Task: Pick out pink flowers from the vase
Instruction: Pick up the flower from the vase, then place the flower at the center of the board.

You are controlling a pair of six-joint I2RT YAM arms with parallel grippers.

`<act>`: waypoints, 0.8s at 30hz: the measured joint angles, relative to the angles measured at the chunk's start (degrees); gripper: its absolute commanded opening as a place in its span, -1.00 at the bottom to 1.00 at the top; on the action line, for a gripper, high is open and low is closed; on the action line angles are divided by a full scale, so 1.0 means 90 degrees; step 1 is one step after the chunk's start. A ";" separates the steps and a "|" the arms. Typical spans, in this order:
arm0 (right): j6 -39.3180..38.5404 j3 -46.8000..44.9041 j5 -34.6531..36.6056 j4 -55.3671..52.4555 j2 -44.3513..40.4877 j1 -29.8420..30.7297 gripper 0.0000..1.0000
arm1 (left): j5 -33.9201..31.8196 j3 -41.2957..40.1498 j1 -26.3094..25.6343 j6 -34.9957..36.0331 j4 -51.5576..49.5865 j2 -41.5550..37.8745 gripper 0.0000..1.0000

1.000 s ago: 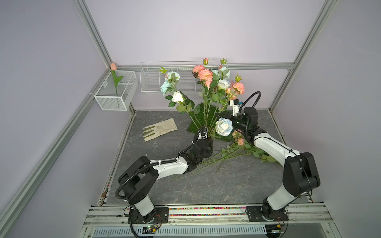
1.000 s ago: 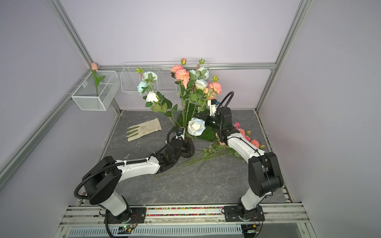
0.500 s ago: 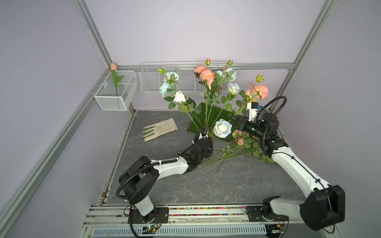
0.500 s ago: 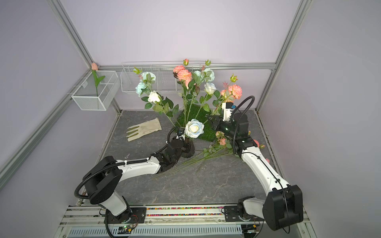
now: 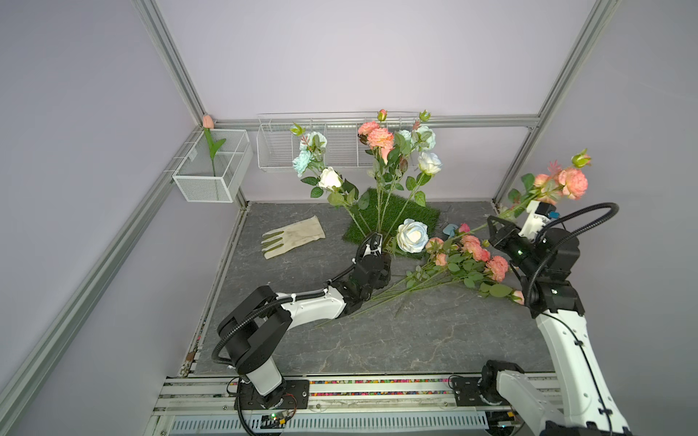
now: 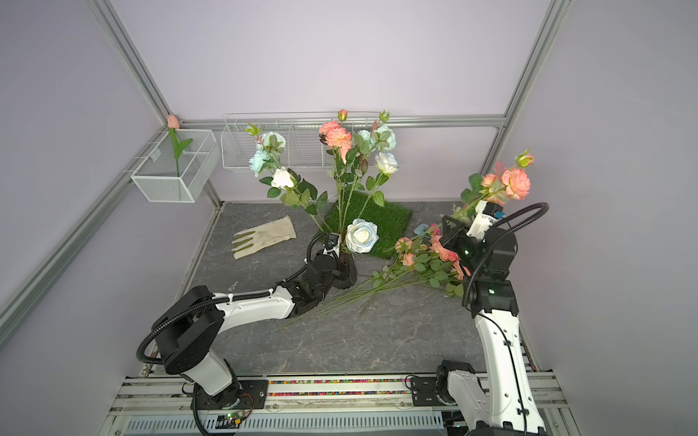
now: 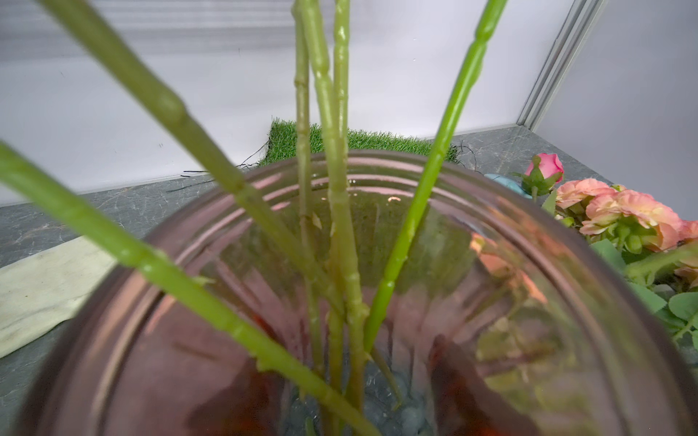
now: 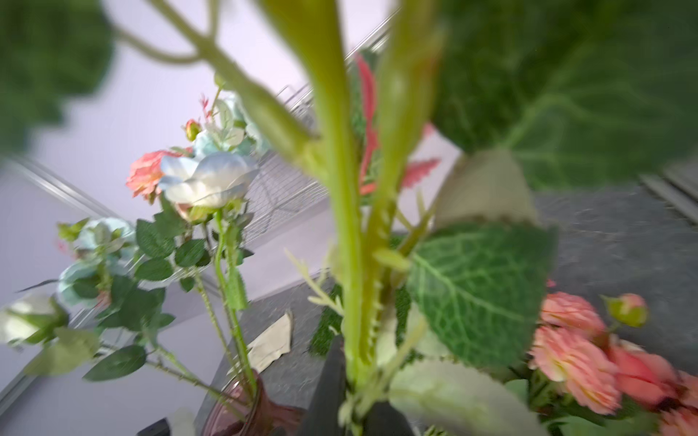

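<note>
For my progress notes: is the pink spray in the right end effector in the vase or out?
Out. The right end effector grips the pink spray by its stem, held aloft, well apart from the vase.

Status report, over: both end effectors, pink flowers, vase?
Left end effector shut on vase. Right end effector shut on pink spray, clear of vase. Second pink spray in vase, white roses crowding it.

place: robot lab cell | evidence: aluminium frame (image 5: 173, 60), plain lilac walls (image 5: 359, 56), base rail (image 5: 377, 401)
</note>
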 measured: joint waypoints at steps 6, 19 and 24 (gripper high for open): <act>0.0136 -0.0675 0.0316 -0.0364 -0.0236 -0.0177 -0.86 | 0.0000 0.0000 0.0000 0.0002 0.0010 0.0000 -1.00; 0.2191 -0.2127 -0.0236 0.0920 0.0804 0.0780 -0.79 | 0.0007 0.0000 0.0000 0.0002 0.0019 0.0000 -1.00; 0.2424 -0.2135 -0.0243 0.1552 0.1540 0.1333 -0.78 | 0.0005 0.0000 0.0000 0.0002 0.0036 0.0010 -1.00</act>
